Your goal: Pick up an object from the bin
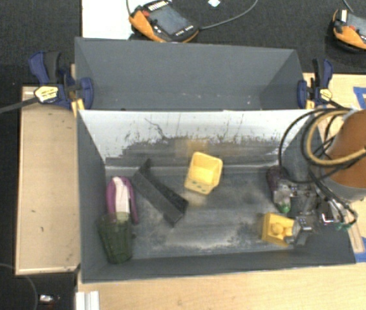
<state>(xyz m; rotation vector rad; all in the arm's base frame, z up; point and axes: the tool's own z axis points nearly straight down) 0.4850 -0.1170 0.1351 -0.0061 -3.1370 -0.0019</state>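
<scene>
Where a yellow block [275, 228] lies, the hand [297, 223] hovers.

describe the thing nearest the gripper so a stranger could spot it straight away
Start at the grey metal bin and go to its corner at the view's lower right, where the robot's gripper is. Just beside the gripper, toward the bin's middle, lies a small chunky yellow block. The only other yellow thing, a larger yellow box-shaped piece, sits mid-bin near the back wall.

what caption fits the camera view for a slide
Claw at the right end of the grey metal bin, beside a small yellow blocky piece; yellow plastic box mid-bin
</scene>
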